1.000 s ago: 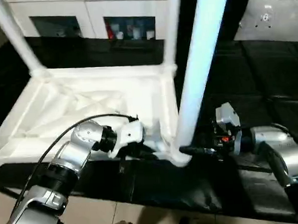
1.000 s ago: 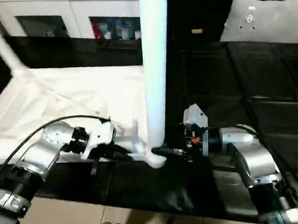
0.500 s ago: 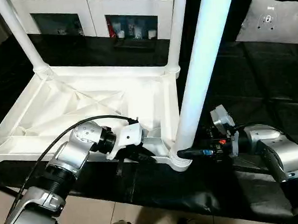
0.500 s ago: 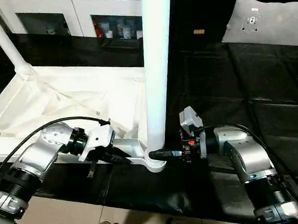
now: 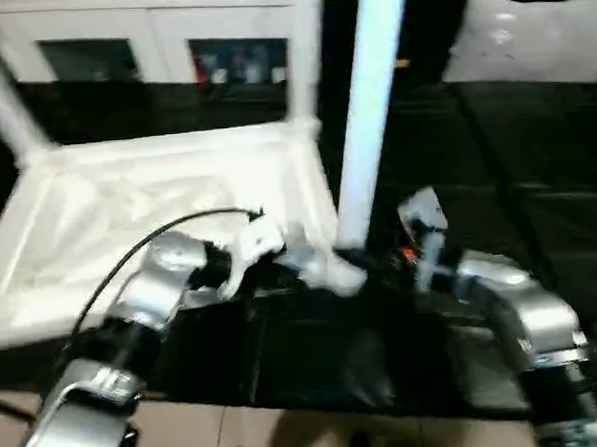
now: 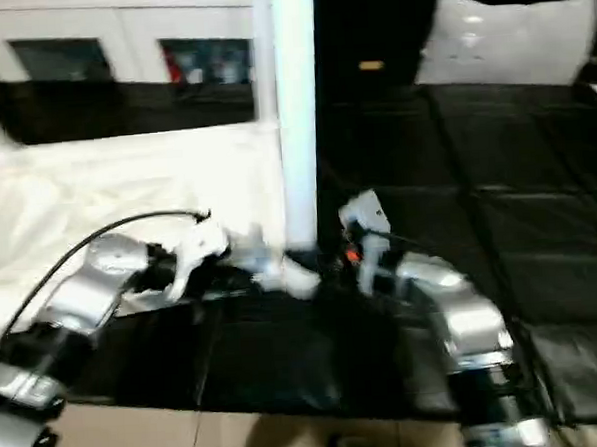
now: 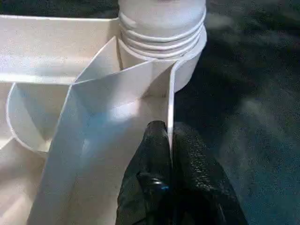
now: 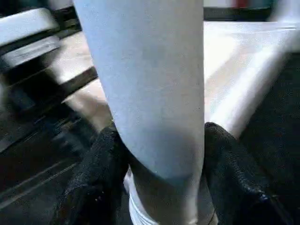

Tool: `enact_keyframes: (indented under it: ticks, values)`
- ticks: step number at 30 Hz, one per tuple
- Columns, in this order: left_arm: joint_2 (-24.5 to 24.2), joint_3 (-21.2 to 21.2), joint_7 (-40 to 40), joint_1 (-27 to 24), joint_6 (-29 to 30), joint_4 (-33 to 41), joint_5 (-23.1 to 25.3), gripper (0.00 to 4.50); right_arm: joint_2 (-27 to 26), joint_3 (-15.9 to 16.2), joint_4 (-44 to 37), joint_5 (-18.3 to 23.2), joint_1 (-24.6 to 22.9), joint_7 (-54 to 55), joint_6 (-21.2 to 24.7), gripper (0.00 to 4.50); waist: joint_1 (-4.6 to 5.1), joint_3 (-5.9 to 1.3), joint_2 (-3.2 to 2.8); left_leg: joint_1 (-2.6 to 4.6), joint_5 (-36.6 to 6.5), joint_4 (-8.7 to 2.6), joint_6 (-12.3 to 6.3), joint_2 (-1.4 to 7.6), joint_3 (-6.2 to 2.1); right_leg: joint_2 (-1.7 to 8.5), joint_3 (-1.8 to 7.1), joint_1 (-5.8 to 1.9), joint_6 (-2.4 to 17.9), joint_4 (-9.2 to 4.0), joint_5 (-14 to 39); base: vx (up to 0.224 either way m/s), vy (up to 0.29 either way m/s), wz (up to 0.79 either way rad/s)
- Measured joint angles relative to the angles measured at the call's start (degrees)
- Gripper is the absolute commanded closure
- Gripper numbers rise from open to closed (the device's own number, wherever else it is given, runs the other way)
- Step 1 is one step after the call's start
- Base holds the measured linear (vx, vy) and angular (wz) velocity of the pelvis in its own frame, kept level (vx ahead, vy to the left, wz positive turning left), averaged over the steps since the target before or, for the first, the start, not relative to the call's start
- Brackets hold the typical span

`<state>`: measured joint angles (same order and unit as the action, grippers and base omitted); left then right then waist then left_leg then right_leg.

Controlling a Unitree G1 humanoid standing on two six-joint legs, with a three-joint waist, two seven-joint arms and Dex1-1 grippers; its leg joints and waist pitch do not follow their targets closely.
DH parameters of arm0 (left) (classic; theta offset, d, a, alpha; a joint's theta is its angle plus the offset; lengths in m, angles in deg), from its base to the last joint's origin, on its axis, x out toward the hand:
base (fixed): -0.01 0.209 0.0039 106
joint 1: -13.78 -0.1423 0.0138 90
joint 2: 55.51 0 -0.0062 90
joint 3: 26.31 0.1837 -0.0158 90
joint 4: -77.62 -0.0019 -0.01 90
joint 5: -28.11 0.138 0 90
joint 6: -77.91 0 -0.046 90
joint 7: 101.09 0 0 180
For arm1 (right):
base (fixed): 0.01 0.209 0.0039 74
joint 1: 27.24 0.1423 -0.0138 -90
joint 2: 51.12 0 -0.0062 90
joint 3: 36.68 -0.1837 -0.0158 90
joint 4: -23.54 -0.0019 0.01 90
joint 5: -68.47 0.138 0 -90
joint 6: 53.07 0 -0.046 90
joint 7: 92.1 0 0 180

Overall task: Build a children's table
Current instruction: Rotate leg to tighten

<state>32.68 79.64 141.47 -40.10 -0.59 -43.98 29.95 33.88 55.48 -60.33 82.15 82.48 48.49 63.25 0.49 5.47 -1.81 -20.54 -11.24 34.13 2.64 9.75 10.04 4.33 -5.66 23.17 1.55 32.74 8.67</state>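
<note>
- The right gripper (image 8: 159, 187) is closing its 2 black fingers (image 8: 234, 173) around the base of the nearest leg (image 5: 368, 120), 1 on each side. That hold low on the leg probably lets the wrist twist it into its thread.
- The leg is standing upright in the near corner socket (image 7: 161, 51) of the children's table (image 5: 167, 205). A few thread rings are still showing above the socket rim, so it is judged not fully screwed home.
- The left gripper (image 7: 169, 145) is pinching its fingers tight on the thin upright rim wall of the table, just beside that socket. This is likely bracing the top so it does not spin while the leg is being turned.
- The table is lying upside down on the black mat (image 6: 455, 155), ribbed underside facing up so the sockets are reachable.
- Farther back, 2 more legs are rising from the far corners: 1 at the far left (image 5: 2, 104) and 1 behind the gripped leg (image 5: 305, 53).
- Beyond the table, a white cabinet (image 5: 148, 31) is standing against the back.
</note>
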Motion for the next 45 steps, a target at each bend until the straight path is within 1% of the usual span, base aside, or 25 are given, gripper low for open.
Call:
enact_keyframes:
  ticks: [2, 5, 7, 8, 9, 12, 14, 15, 17, 19, 20, 23, 24, 26, 28, 30, 33, 35, 36, 37, 38, 41, 43, 44, 45]
  values:
    - [1.76, -0.56, -3.85, 1.16, 1.32, -1.59, 0.22, 4.50, -3.50, -0.79, 0.50, -1.80, 1.02, 7.19, 0.53, 2.49, 0.65, 0.00, -0.03, 0.02, 0.00, 0.00, 0.00, -0.02, 0.00, 0.01, 0.00, -0.05, 0.00, -0.09, 0.00, 0.000, 0.000, 0.00]
    - [5.07, -1.56, -10.73, 3.35, 2.27, -4.34, 2.09, 4.50, -9.59, -2.80, 4.15, -4.97, 4.95, 18.98, 0.71, 2.49, 1.30, 0.06, 0.06, -0.06, 0.00, 0.01, 0.00, -0.01, -0.01, 0.01, -0.07, 0.01, -0.01, -0.25, 0.00, 0.000, 0.000, 0.00]
    - [6.18, -1.50, -12.74, 3.63, 2.38, -4.51, 2.48, 4.50, -10.75, -3.05, 4.70, -5.40, 5.68, 22.70, 0.58, 2.49, 1.64, 0.06, 0.06, -0.17, -0.01, -0.13, -0.01, -0.01, -0.05, 0.01, -0.14, -0.03, -0.01, -0.62, 0.00, 0.000, 0.000, 0.00]
    - [6.31, -1.50, -12.87, 3.72, 2.46, -4.51, 2.49, 4.50, -10.75, -3.09, 4.61, -5.40, 5.68, 22.84, 0.53, 2.14, 1.64, 0.04, 0.04, -0.20, -0.02, -0.18, -0.04, -0.05, -0.05, 0.01, -0.10, -0.04, 0.00, -0.67, 0.00, 0.000, 0.000, 0.00]
    - [6.33, -1.48, -12.86, 3.80, 2.47, -4.48, 2.49, 4.50, -10.63, -3.11, 4.36, -5.45, 5.58, 22.78, 0.53, 1.93, 1.59, 0.04, 0.04, -0.24, -0.05, -0.22, -0.08, -0.09, -0.05, 0.02, -0.05, -0.04, 0.00, -0.67, -0.01, 0.000, 0.000, 0.00]
    - [6.33, -1.17, -12.60, 3.81, 2.21, -4.19, 2.50, 4.50, -9.70, -2.90, 3.07, -5.47, 4.63, 20.78, 0.36, 1.69, 1.12, 0.03, 0.03, -0.36, -0.08, -0.37, -0.11, -0.10, -0.04, 0.02, -0.04, -0.02, 0.06, -0.63, -0.19, 0.000, 0.000, 0.00]
    - [6.07, -0.89, -12.00, 3.78, 1.60, -4.18, 2.53, 4.50, -9.19, -2.92, 3.02, -5.32, 4.34, 19.60, -0.19, 1.44, 0.83, 0.03, 0.01, -0.38, -0.07, -0.55, -0.10, -0.07, -0.04, -0.01, -0.07, -0.01, 0.05, -0.60, -0.20, 0.000, 0.000, 0.00]
    - [5.85, -0.76, -11.54, 3.72, 1.15, -4.15, 2.53, 4.50, -8.51, -2.88, 2.99, -4.95, 3.99, 18.30, -0.67, 1.30, 0.74, 0.02, 0.01, -0.38, -0.07, -0.61, -0.09, -0.06, -0.04, -0.02, -0.09, 0.00, 0.05, -0.59, -0.20, 0.000, 0.000, 0.00]
    - [5.02, -0.27, -10.26, 3.60, 0.15, -3.91, 2.53, 4.50, -6.25, -2.76, 2.95, -3.65, 2.86, 14.59, -1.81, 1.23, 0.59, 0.01, -0.03, -0.36, -0.07, -0.72, -0.09, -0.01, -0.04, -0.06, -0.12, 0.01, 0.04, -0.59, -0.20, 0.000, 0.000, 0.00]
    - [3.27, 0.25, -7.57, 2.82, -2.20, -3.22, 2.38, 4.50, -2.02, -2.12, 2.88, -1.85, 1.85, 8.52, -2.54, 0.92, 0.47, -0.01, -0.17, -0.39, -0.06, -0.79, -0.11, -0.01, -0.04, -0.06, -0.13, 0.02, 0.05, -0.59, -0.21, 0.000, 0.000, 0.00]
    - [2.57, 0.28, -5.63, 2.21, -3.91, -2.84, 2.17, 4.50, 0.35, -1.76, 3.05, -1.27, 0.90, 5.14, -2.63, 0.86, 0.31, -0.01, -0.17, -0.41, 0.06, -0.86, -0.32, -0.01, -0.04, -0.06, -0.13, 0.03, 0.18, -0.59, -0.28, 0.000, 0.000, 0.00]
    - [0.96, 0.21, -2.80, 1.62, -5.75, -2.40, 1.40, 4.50, 3.75, -1.17, 3.71, -0.80, -0.02, -1.28, -4.38, 0.73, -0.03, 0.03, -0.34, -0.55, 0.11, -0.99, -0.40, -0.01, -0.01, -0.08, -0.13, 0.28, 0.29, -0.50, -0.33, 0.000, 0.000, 0.00]
    - [0.18, 0.26, -0.94, 1.19, -6.32, -2.05, 0.73, 4.50, 5.52, -0.38, 3.69, -0.79, -0.02, -4.40, -5.84, 0.62, -0.31, 0.01, -0.45, -0.56, 0.11, -0.99, -0.40, -0.01, -0.01, -0.07, -0.13, 0.39, 0.30, -0.45, -0.32, 0.000, 0.000, 0.00]
    - [-1.15, 0.75, 2.21, 0.28, -7.27, -0.86, 0.02, 4.50, 8.24, -0.01, 3.64, -0.64, 0.00, -9.30, -8.03, 0.44, -0.89, -0.01, -0.48, -0.55, 0.12, -0.96, -0.41, 0.01, -0.01, -0.07, -0.13, 0.47, 0.34, -0.32, -0.28, 0.000, 0.000, 0.00]
    - [-1.70, 1.05, 4.04, 0.01, -8.29, -0.64, -0.12, 4.50, 9.39, 0.06, 3.66, -0.05, 0.01, -12.32, -8.96, 0.44, -1.30, -0.01, -0.47, -0.52, 0.12, -0.84, -0.42, 0.01, -0.01, -0.07, -0.13, 0.53, 0.34, -0.23, -0.28, 0.000, 0.000, 0.00]
    - [-2.77, 1.82, 6.81, -0.32, -10.26, -0.63, -0.85, 4.50, 11.19, 0.83, 4.25, 1.35, 0.06, -17.82, -10.26, 0.44, -2.03, 0.00, -0.47, -0.58, 0.12, -0.55, -0.41, 0.03, -0.01, -0.03, -0.11, 0.61, 0.34, -0.03, -0.28, 0.000, 0.000, 0.00]
    - [-4.94, 2.55, 12.09, -1.86, -12.08, 0.86, -2.20, 4.50, 14.32, 1.92, 6.36, 3.55, 0.47, -26.09, -10.56, 0.44, -2.96, 0.02, -0.43, -0.58, 0.11, -0.33, -0.41, 0.02, -0.01, 0.02, -0.10, 0.60, 0.33, 0.16, -0.27, 0.000, 0.000, 0.00]
    - [-5.56, 3.10, 14.06, -1.97, -12.72, 1.34, -2.22, 4.50, 15.09, 2.72, 7.93, 4.11, 1.28, -29.56, -10.55, 0.72, -3.42, 0.08, -0.34, -0.56, 0.12, -0.23, -0.40, 0.03, -0.01, 0.04, -0.09, 0.59, 0.30, 0.26, -0.26, 0.000, 0.000, 0.00]
    - [-5.58, 3.28, 14.79, -1.97, -12.97, 1.43, -2.22, 4.50, 15.24, 3.16, 8.66, 4.24, 1.97, -31.31, -10.50, 0.72, -3.67, 0.13, -0.26, -0.57, 0.13, -0.21, -0.37, 0.03, 0.00, 0.04, -0.07, 0.60, 0.19, 0.27, -0.19, 0.000, 0.000, 0.00]
    - [-5.55, 3.50, 15.06, -1.97, -13.18, 1.48, -2.22, 4.50, 15.40, 3.49, 9.05, 4.30, 2.49, -32.48, -10.49, 0.72, -3.83, 0.14, -0.23, -0.57, 0.13, -0.18, -0.36, 0.04, 0.00, 0.04, -0.08, 0.60, 0.15, 0.28, -0.17, 0.000, 0.000, 0.00]
    - [-5.54, 3.69, 15.59, -1.97, -13.43, 1.54, -2.23, 4.50, 15.75, 3.89, 9.77, 4.66, 3.24, -34.12, -10.43, 0.92, -3.93, 0.16, -0.18, -0.55, 0.11, -0.15, -0.31, 0.05, 0.01, 0.04, -0.07, 0.56, 0.15, 0.29, -0.17, 0.000, 0.000, 0.00]
    - [-5.97, 4.11, 16.93, -2.48, -14.09, 2.28, -2.75, 4.50, 17.15, 4.85, 11.39, 5.23, 5.10, -38.71, -10.01, 1.04, -4.01, 0.18, -0.09, -0.58, 0.12, -0.10, -0.34, 0.05, 0.03, 0.05, -0.04, 0.54, 0.15, 0.28, -0.17, 0.000, 0.000, 0.00]
    - [-6.19, 4.22, 17.26, -2.91, -14.09, 3.07, -2.98, 4.50, 17.31, 5.23, 11.59, 5.79, 5.34, -40.15, -9.28, 1.17, -4.08, 0.18, -0.03, -0.60, 0.17, -0.11, -0.42, 0.05, 0.02, 0.05, -0.04, 0.55, 0.25, 0.30, -0.23, 0.000, 0.000, 0.00]
    - [-6.29, 4.24, 17.42, -3.11, -14.09, 3.40, -3.06, 4.50, 17.31, 5.43, 11.59, 6.08, 5.35, -40.89, -8.88, 1.36, -4.11, 0.18, -0.03, -0.61, 0.17, -0.11, -0.43, 0.05, 0.02, 0.05, -0.04, 0.56, 0.32, 0.31, -0.27, 0.000, 0.000, 0.00]
    - [-6.48, 4.25, 17.90, -3.42, -14.09, 3.83, -3.18, 4.50, 17.36, 5.94, 11.59, 6.42, 5.35, -41.63, -8.29, 1.36, -4.11, 0.18, -0.03, -0.62, 0.16, -0.13, -0.43, 0.05, 0.02, 0.05, -0.04, 0.57, 0.32, 0.32, -0.27, 0.000, 0.000, 0.00]
